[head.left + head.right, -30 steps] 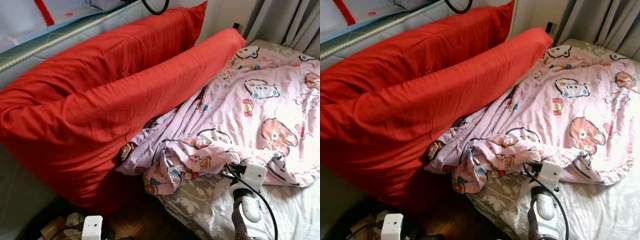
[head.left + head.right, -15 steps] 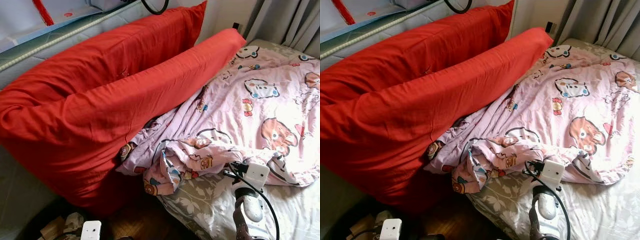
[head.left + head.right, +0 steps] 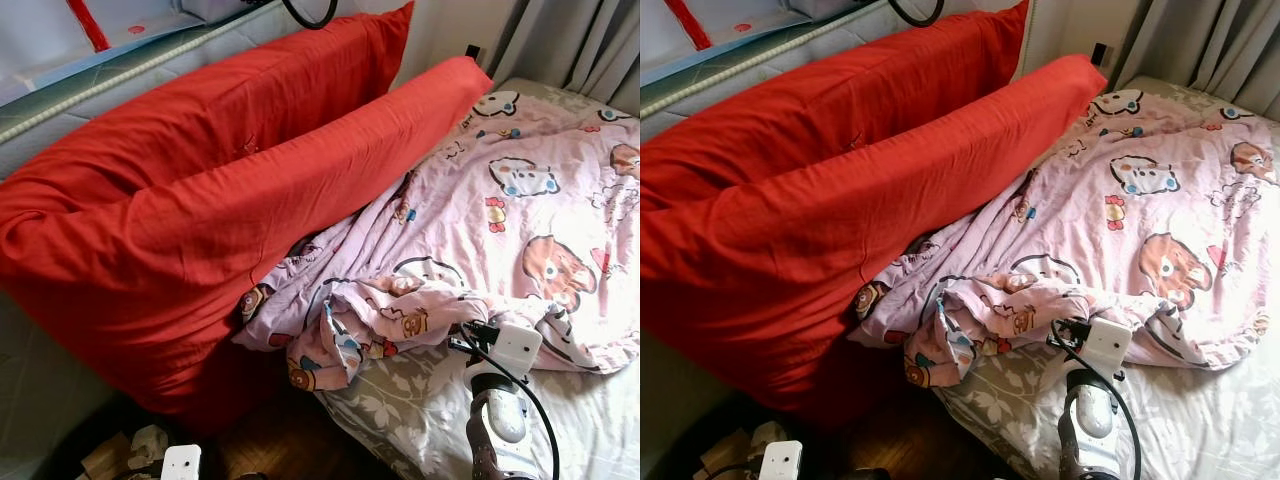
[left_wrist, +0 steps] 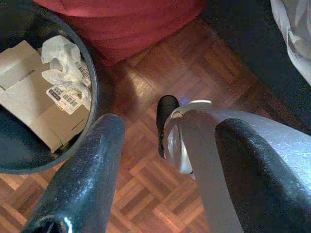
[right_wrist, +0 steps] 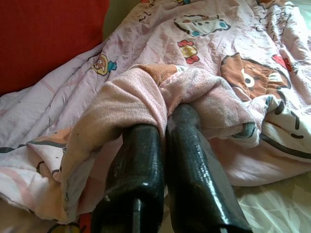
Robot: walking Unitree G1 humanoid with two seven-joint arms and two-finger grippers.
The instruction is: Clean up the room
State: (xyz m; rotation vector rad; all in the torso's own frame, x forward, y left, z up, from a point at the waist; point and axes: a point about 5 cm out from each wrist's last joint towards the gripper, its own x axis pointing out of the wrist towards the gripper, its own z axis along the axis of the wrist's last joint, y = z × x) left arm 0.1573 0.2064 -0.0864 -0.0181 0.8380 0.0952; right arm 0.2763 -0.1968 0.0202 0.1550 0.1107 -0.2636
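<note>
Right wrist view, right claw pinching fleecy blanket

blanket soft fuzzy cloth, cushion matt red cotton, floor glossy wood parquet, right gripper fingers glossy blk.

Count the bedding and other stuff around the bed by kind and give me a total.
Red cushion: 1
Pink cartoon blanket: 1, edge pinched by the right gripper
Black bin: 1, below the open left gripper
Total: 3
</note>
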